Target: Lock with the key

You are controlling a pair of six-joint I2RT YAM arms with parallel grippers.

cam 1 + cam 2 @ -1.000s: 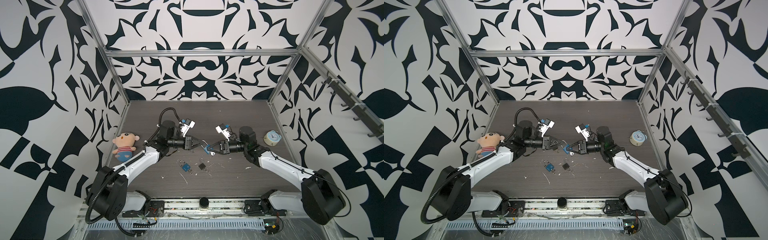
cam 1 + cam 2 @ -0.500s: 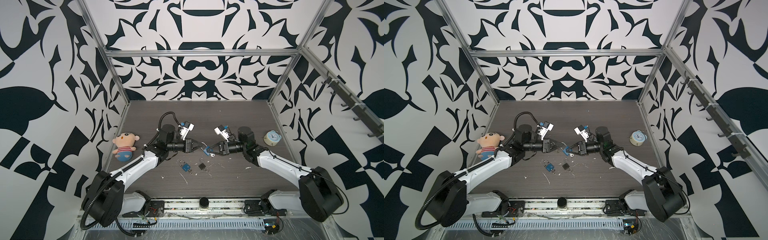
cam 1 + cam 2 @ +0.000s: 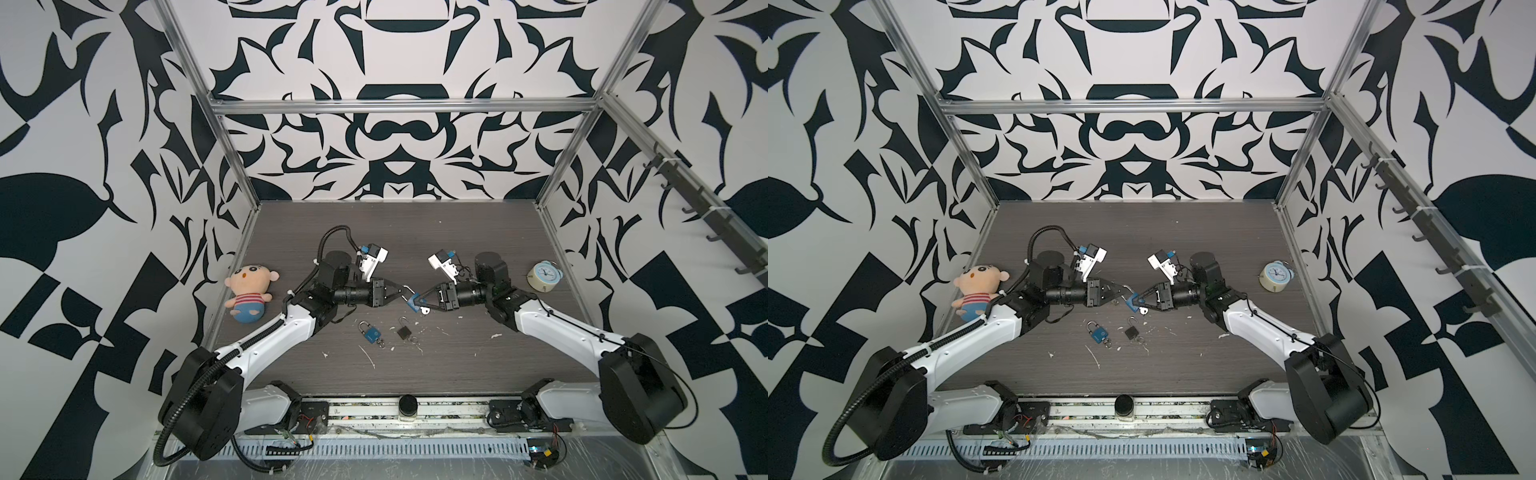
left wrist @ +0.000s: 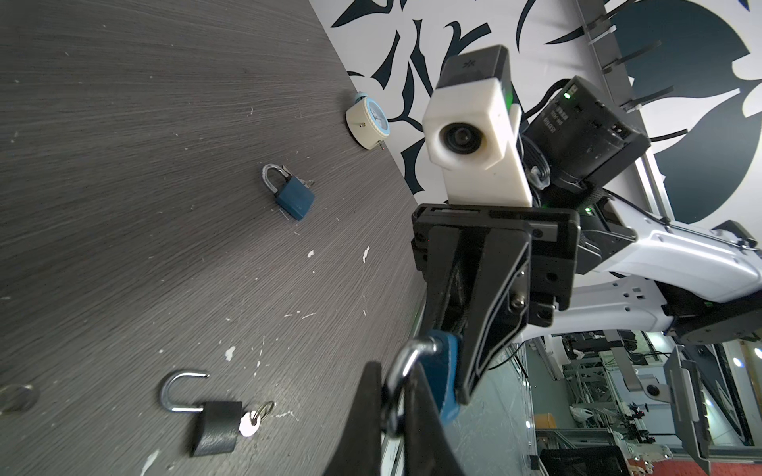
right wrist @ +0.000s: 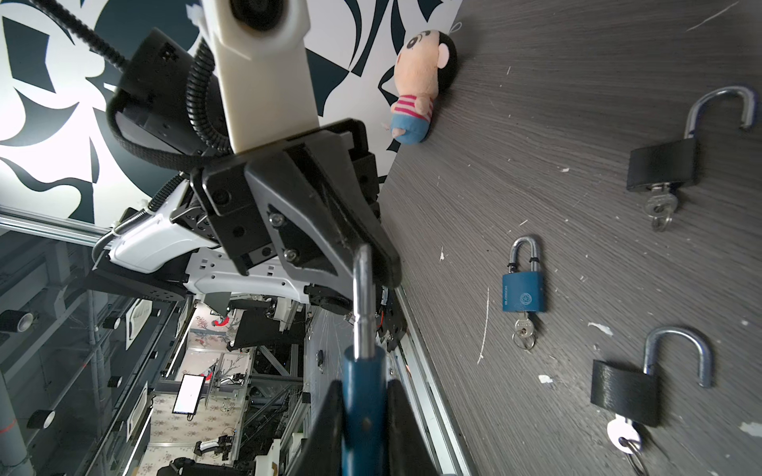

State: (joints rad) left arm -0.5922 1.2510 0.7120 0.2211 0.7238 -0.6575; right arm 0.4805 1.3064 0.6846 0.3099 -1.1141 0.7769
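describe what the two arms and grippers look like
The left arm and right arm have white shells with black joints and bases. The left gripper and right gripper are black, with tapered fingers, each topped by a white camera housing. A black corrugated hose runs along the left arm; a thin black cable along the right.

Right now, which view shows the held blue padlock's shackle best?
Right wrist view: the shackle shows large, edge-on, from the blue padlock to the left gripper pinching it. Left wrist view shows only its bend, between fingers. Both top views show a tiny glint.
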